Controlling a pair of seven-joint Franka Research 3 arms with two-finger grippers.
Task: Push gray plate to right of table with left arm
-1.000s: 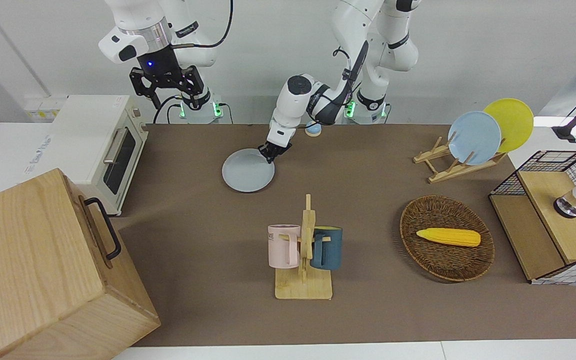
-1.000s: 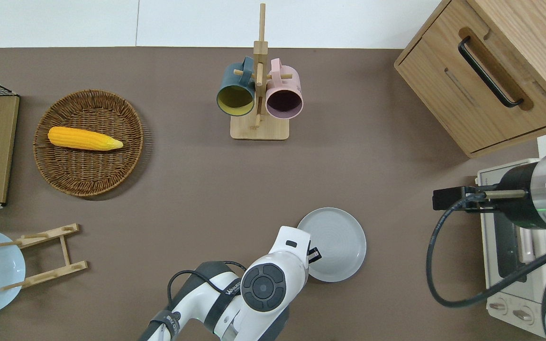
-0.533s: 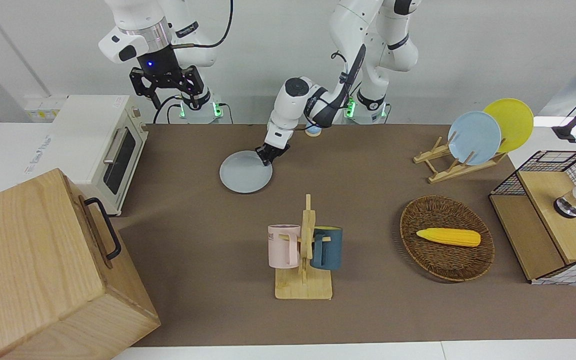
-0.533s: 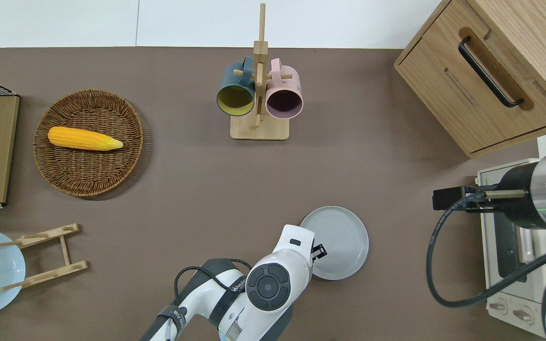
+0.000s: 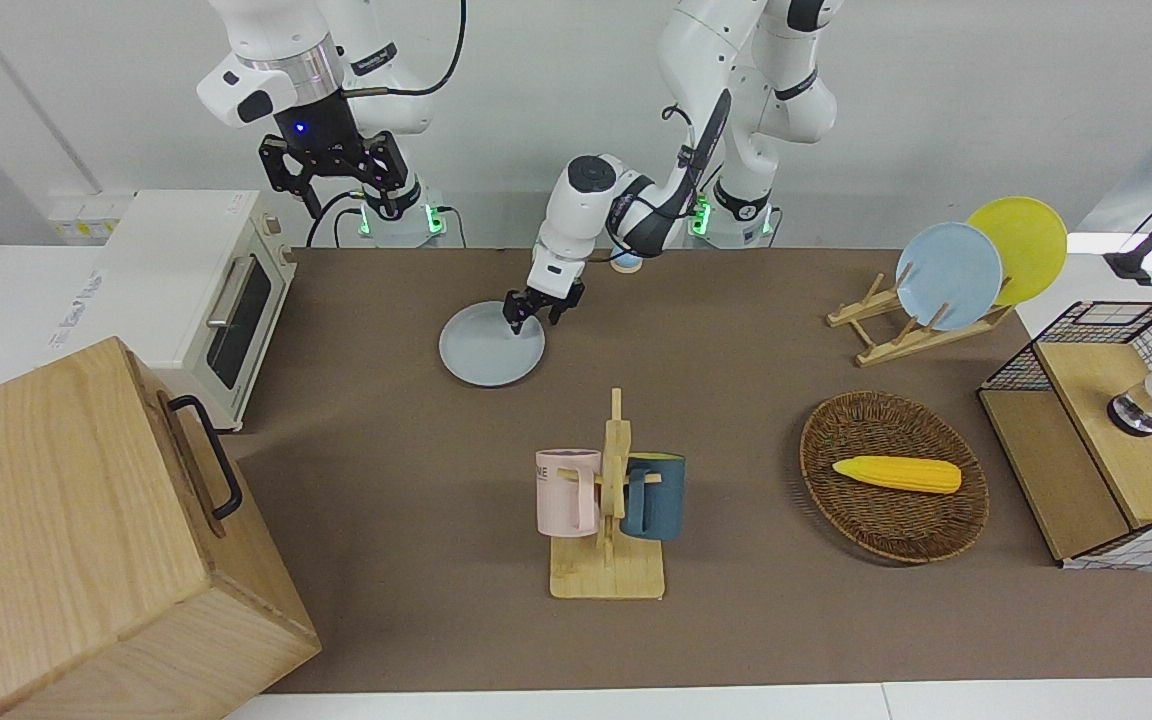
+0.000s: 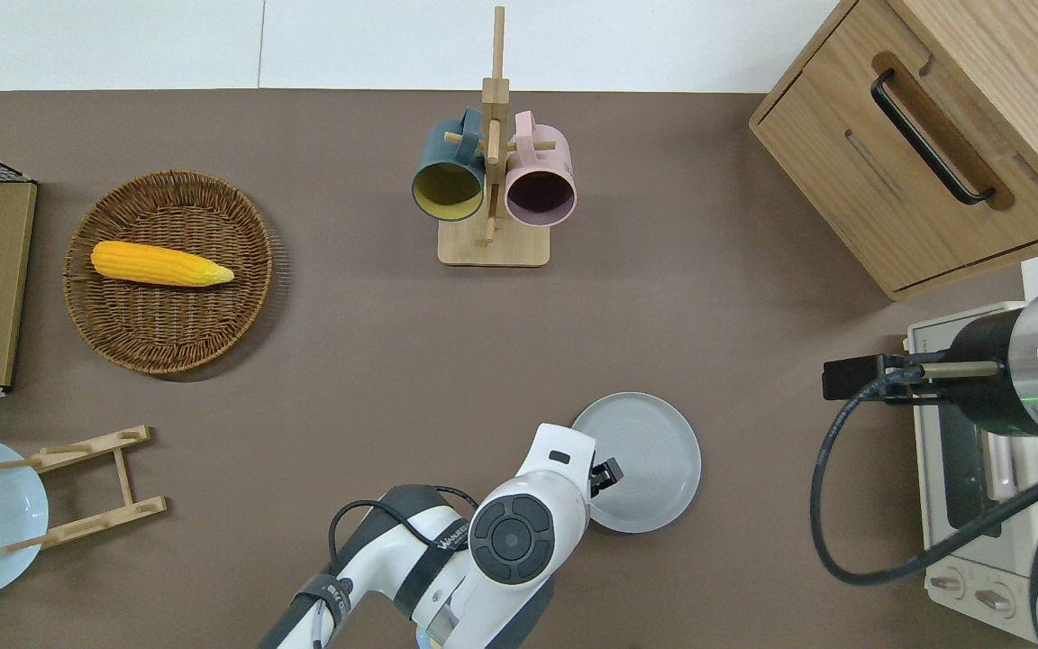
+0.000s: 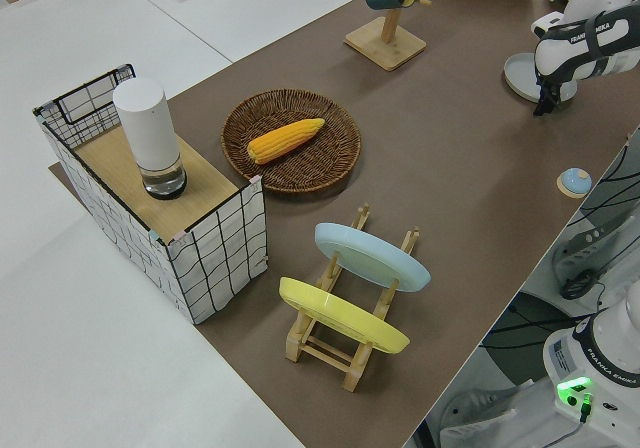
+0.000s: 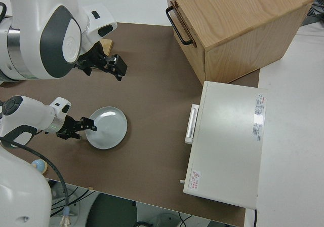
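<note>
The gray plate lies flat on the brown table, near the robots and toward the right arm's end; it also shows in the overhead view and the right side view. My left gripper is low at the plate's rim on the side toward the left arm's end, seen too from overhead and from the right side. Its fingers look spread and hold nothing. My right arm is parked, its gripper open.
A white toaster oven and a wooden box stand at the right arm's end. A mug rack stands farther from the robots than the plate. A corn basket, a plate rack and a wire crate are at the left arm's end.
The plate slid a little toward the right arm's end, pushed by the left gripper. The left gripper's fingers have since spread apart at the rim. The right arm has not moved.
</note>
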